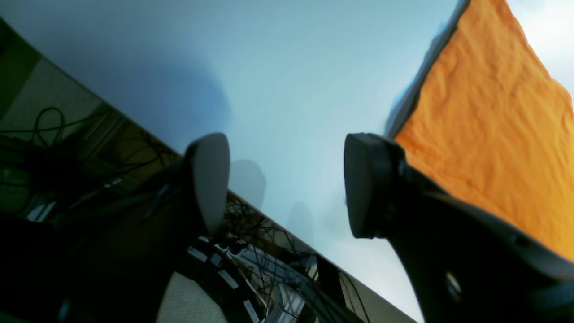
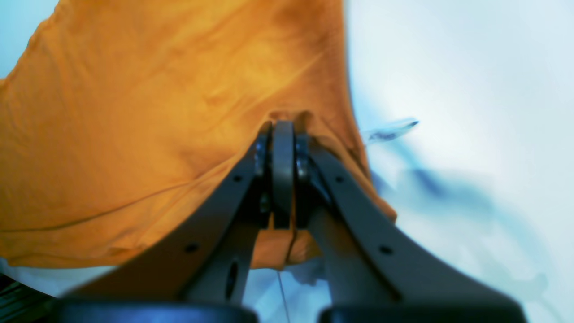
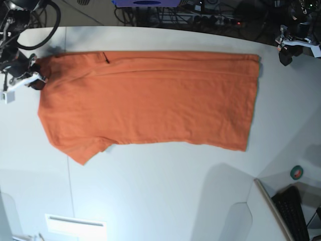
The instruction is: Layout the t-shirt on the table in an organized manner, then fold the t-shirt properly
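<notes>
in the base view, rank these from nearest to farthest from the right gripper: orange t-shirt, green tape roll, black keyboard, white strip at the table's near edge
From the right gripper, at the view's left:
1. Plain orange cloth t-shirt, pinched at its left edge.
2. Flat white strip, bottom left.
3. Small green tape roll and black keyboard, far lower right, too close to call.

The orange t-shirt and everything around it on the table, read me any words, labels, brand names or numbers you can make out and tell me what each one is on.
No text can be read in any view.
t-shirt: plain cloth, no print showing.
table: no writing; the pale strip near its front edge looks blank.
Small round green thing beside the keyboard: too small to read.
</notes>
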`<state>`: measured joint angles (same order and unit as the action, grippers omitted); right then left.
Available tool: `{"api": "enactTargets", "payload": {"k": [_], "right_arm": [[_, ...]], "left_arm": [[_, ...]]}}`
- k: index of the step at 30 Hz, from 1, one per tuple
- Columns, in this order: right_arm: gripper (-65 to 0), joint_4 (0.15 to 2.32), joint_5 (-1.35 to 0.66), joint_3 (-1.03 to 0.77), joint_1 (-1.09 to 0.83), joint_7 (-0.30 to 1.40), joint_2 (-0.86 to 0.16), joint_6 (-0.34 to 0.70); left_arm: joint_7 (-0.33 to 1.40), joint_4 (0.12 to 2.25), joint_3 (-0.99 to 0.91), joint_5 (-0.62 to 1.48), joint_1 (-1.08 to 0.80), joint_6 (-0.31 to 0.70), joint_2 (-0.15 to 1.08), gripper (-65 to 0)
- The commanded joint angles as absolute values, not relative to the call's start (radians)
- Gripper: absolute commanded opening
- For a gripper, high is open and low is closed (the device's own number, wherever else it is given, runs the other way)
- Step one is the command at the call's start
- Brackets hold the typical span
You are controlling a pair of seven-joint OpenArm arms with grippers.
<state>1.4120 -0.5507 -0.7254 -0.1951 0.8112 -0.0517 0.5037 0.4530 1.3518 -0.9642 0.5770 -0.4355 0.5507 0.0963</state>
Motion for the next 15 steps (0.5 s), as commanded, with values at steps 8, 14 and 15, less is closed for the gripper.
{"api": "enactTargets", "payload": {"k": [8,14,15], "right_arm": [[-65.0,1.354,-0.568,-0.725,-0.189,0.796,-0.062,0.476],[-65.0,1.339,-0.573,-0.719,-0.202,0.812,-0.056,0.479],[-65.0,1.346,-0.573,-0.719,-0.203,0.828,-0.054,0.479]], "left_arm": [[0.43,1.363,-0.972,0.591,-0.444,0.558,0.111,-26.8],[0.43,1.366,-0.972,0.59,-0.444,0.558,0.111,-26.8],[0.43,1.366,-0.972,0.59,-0.444,0.558,0.111,-26.8]]}}
